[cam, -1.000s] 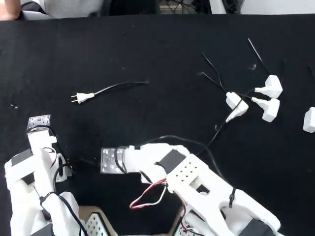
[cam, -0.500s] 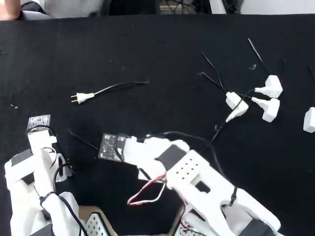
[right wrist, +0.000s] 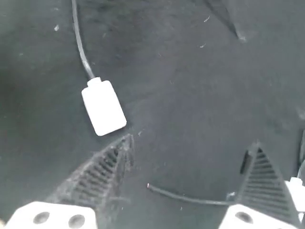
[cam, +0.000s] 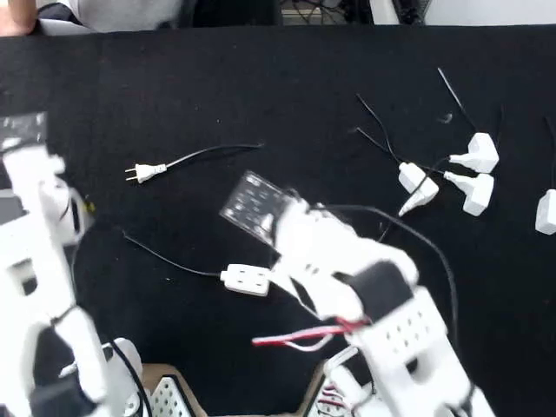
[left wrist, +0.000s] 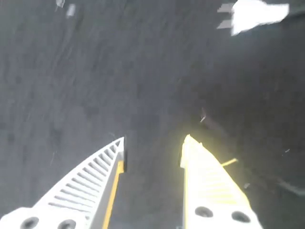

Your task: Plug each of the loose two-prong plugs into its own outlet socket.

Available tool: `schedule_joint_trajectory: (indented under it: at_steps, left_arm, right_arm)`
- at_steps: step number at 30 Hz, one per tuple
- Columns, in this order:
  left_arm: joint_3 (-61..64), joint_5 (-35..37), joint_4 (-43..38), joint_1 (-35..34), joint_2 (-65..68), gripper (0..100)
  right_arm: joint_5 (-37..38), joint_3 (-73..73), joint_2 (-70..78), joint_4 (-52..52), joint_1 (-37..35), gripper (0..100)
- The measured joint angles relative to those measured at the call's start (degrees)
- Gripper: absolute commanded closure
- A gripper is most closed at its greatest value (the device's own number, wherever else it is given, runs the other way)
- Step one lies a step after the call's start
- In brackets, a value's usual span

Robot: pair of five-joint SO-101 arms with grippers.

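You have one loose two-prong plug (cam: pixel 143 172) beyond and left of the single outlet socket (cam: pixel 245 280), with four white pieces (cam: pixel 476 152) clustered well to its right. Your left gripper (left wrist: pixel 154 140) and right gripper (right wrist: pixel 190 143) both gape, empty, the right one near the socket.

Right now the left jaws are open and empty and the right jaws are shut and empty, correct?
Not quite: the right jaws are open, not shut. The right wrist view shows them spread wide with nothing between them, the outlet socket lying loose nearby. The left jaws are open and empty, as you said.
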Motion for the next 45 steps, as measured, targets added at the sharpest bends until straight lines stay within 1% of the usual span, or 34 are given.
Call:
schedule_joint_trajectory:
  at_steps: [5, 7, 9, 12, 16, 21, 23, 27, 30, 34, 36, 40, 43, 45]
  left_arm:
    - [-15.21, 0.7, 0.09, 7.91, 19.43, 80]
    - [-21.71, 0.09, 0.26, 9.58, 27.52, 80]
    - [-28.31, -0.97, 0.18, 10.73, 35.08, 80]
    - [-37.71, 0.09, 0.88, 12.04, 44.31, 80]
    - [-50.37, 6.42, 4.75, 12.22, 53.71, 80]
    - [-64.18, 19.96, 10.55, 13.01, 64.35, 80]
    - [-69.36, 24.18, 12.31, 13.89, 68.75, 80]
    - [-79.47, 30.51, 17.41, 15.12, 76.66, 76]
    - [-87.03, 36.22, 21.54, 16.44, 81.49, 75]
    - [-96.09, 43.34, 23.21, 16.35, 87.3, 75]
    - [-99.08, 46.07, 24.09, 16.35, 89.93, 75]
    - [-103.65, 50.81, 30.07, 16.35, 93.1, 76]
    - [-104.62, 51.25, 31.47, 16.35, 93.45, 76]
    - [-104.7, 48.97, 31.74, 16.35, 93.45, 79]
  right_arm:
    - [-0.18, 11.25, -10.46, -2.9, 3.87, 65.5]
    - [-0.62, 15.91, -13.36, -4.31, 3.96, 65.5]
    - [-2.64, 19.78, -15.47, -6.51, 3.96, 65.5]
    - [-4.4, 24.53, -17.67, -9.67, 4.04, 65.5]
    - [-4.84, 27.16, -19.08, -10.9, 4.22, 65.5]
    - [-4.92, 28.13, -19.25, -11.16, 4.22, 65.5]
    - [-4.92, 28.13, -19.25, -11.16, 4.22, 65.5]
    - [-4.92, 28.13, -19.25, -11.16, 4.22, 65.5]
    - [-4.92, 28.13, -19.25, -11.16, 4.22, 65.5]
    - [-4.92, 28.13, -19.25, -11.16, 4.22, 65.5]
    - [-4.92, 28.13, -19.25, -11.16, 4.22, 65.5]
    - [-4.92, 28.13, -19.25, -11.16, 4.22, 65.5]
    - [-4.92, 28.13, -19.25, -11.16, 4.22, 65.5]
    - [-4.92, 28.13, -19.25, -11.16, 4.22, 65.5]
